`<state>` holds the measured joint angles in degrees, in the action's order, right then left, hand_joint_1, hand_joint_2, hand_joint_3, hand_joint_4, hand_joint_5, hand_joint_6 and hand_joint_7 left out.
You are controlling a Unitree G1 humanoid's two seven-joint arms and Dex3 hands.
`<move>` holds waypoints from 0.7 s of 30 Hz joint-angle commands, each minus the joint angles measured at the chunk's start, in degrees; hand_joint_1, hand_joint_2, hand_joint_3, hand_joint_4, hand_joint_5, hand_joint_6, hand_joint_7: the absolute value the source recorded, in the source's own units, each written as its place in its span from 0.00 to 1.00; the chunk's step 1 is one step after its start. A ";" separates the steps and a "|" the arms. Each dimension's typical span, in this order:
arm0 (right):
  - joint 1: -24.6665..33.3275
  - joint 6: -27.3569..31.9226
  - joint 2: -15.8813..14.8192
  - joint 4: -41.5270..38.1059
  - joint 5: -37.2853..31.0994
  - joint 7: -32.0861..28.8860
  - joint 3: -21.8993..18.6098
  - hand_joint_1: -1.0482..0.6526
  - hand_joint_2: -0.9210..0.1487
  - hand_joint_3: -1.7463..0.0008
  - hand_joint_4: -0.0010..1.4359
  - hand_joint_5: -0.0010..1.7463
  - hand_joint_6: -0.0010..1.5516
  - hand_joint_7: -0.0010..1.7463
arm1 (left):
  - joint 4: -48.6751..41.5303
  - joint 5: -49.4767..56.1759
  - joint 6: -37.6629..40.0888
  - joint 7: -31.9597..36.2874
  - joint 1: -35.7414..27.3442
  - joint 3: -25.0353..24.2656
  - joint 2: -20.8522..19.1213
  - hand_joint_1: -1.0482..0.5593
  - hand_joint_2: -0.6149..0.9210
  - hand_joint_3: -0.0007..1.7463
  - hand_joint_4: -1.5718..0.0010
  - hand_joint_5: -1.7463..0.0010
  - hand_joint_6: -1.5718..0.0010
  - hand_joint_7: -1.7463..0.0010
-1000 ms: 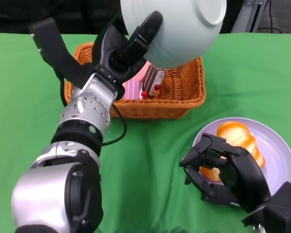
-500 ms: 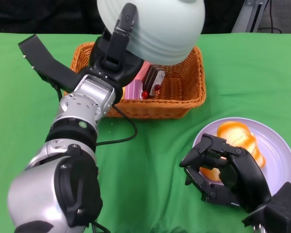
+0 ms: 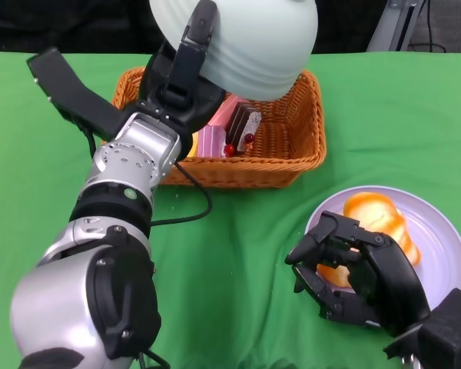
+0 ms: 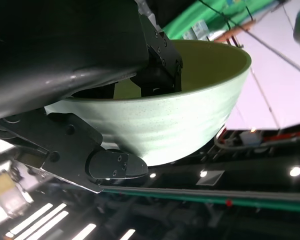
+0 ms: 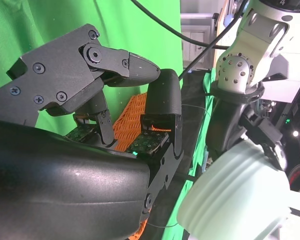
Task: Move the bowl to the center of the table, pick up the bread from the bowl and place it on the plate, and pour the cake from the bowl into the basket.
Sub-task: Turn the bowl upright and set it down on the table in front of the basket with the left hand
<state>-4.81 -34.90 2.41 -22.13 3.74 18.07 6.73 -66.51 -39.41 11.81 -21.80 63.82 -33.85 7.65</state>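
My left hand (image 3: 186, 77) grips the pale green bowl (image 3: 242, 42) by its rim and holds it tipped upside down above the wicker basket (image 3: 280, 165). The bowl (image 4: 190, 120) fills the left wrist view, and the bowl (image 5: 235, 195) also shows in the right wrist view. Cake pieces (image 3: 234, 127), pink and brown with red cherries, lie in the basket under the bowl. The bread (image 3: 376, 219) lies on the lilac plate (image 3: 442, 254) at the lower right. My right hand (image 3: 353, 269) rests at the plate's near left edge, fingers curled together and holding nothing.
A green cloth (image 3: 246, 261) covers the table. A black bracket and cable extend from my left wrist (image 3: 131, 173) across the basket's left side. Dark equipment stands beyond the far table edge.
The bowl has rolled further over in my left hand and shifted left above the basket, its mouth now facing down. My right hand, the plate and the bread have stayed still.
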 commanded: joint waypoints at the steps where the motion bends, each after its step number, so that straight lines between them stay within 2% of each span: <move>1: -0.82 -0.41 -0.30 -0.24 0.19 -0.41 -0.52 0.50 0.31 0.54 0.48 0.89 0.44 0.70 | 1.84 1.84 -2.40 -2.29 0.60 1.77 -1.10 0.59 0.98 0.35 0.58 0.00 0.58 0.17; 8: -0.70 -0.38 -0.17 0.16 0.36 -0.46 -0.55 0.50 0.30 0.55 0.48 0.89 0.44 0.69 | 3.99 7.07 -8.64 -4.77 -1.11 6.33 -1.67 0.58 1.00 0.37 0.57 0.00 0.56 0.17; 15: -0.43 -0.11 -0.38 0.94 0.55 -0.37 -0.67 0.51 0.30 0.54 0.48 0.90 0.44 0.70 | 7.09 17.04 -20.27 -6.19 -4.59 14.16 -3.64 0.58 0.99 0.37 0.54 0.00 0.53 0.16; 21: -0.77 0.05 -0.66 1.29 -0.17 -1.00 -0.98 0.50 0.30 0.54 0.48 0.89 0.44 0.71 | 9.45 24.65 -34.03 -4.17 -8.64 19.22 -4.51 0.59 0.93 0.43 0.53 0.00 0.59 0.15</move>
<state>-4.85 -34.89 2.28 -21.79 3.49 17.67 6.25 -58.27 -16.38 -18.69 -26.67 55.69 -15.63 4.34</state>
